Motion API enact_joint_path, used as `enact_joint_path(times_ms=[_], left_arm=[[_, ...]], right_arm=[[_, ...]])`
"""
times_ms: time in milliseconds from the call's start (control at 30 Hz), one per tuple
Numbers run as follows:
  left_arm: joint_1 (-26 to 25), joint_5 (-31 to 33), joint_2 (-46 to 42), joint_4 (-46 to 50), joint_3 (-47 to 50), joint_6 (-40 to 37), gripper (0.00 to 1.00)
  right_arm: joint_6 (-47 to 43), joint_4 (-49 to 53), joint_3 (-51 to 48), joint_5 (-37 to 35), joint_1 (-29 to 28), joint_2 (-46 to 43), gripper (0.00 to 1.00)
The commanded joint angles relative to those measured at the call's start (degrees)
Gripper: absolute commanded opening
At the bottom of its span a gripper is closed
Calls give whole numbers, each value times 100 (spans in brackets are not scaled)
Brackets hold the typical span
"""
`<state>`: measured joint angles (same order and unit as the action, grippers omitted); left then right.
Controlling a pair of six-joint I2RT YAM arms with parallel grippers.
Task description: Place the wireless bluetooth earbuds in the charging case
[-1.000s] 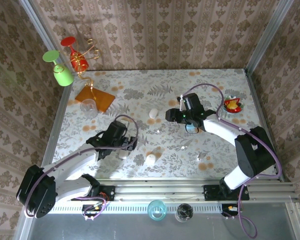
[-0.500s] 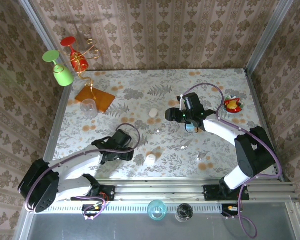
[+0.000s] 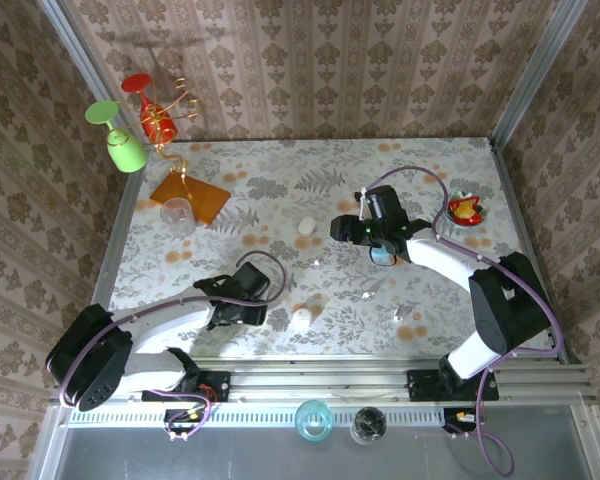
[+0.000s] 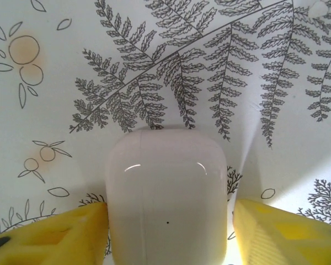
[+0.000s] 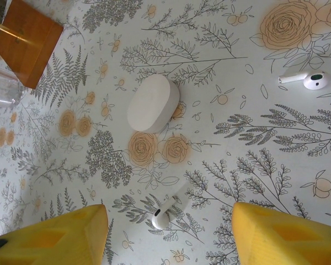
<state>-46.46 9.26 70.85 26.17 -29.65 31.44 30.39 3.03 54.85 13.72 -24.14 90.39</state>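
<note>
Nothing seated yet: left gripper [image 4: 168, 212] straddles the shut case [image 4: 166, 176] near the table's [image 4: 44, 110] near edge (one pad [image 4: 77, 232] touching); right gripper [image 5: 168, 216] hangs spread above a loose earbud [image 5: 160, 218].

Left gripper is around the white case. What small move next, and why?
Probably close the left gripper a little more onto the white charging case. It lies between the yellow fingers; one touches its side, but a sliver of table shows beside the other, so the grip looks unfinished.
</note>
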Motion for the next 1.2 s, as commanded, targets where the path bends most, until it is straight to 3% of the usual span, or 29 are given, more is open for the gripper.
enact_joint_path(times_ms=[0,267,500,667,733,900,1167], left_arm=[[-15,14,157,122,38,56,55],[-40,19,21,16,-15,-92,45],[-43,-262,-363,-292,-255,-786,41],[-47,-473,-458,-515,-543,-1533,40],[-43,-530,-421,-657,-661,-1926,35],[-40,-244,7,-1026,-1126,-2843,34],[-221,-1044,687,-1200,-1895,-4230,33]], right_arm=[[70,-39,38,-46,23,-37,62],[155,-63,-27,-27,28,-145,62],[91,157,-99,-5,58,-612,62],[90,273,-278,190,161,-1023,62],[100,370,-355,282,209,-1366,62],[-20,794,-464,633,328,-1894,62],[-522,1760,-413,1173,443,-2636,62]])
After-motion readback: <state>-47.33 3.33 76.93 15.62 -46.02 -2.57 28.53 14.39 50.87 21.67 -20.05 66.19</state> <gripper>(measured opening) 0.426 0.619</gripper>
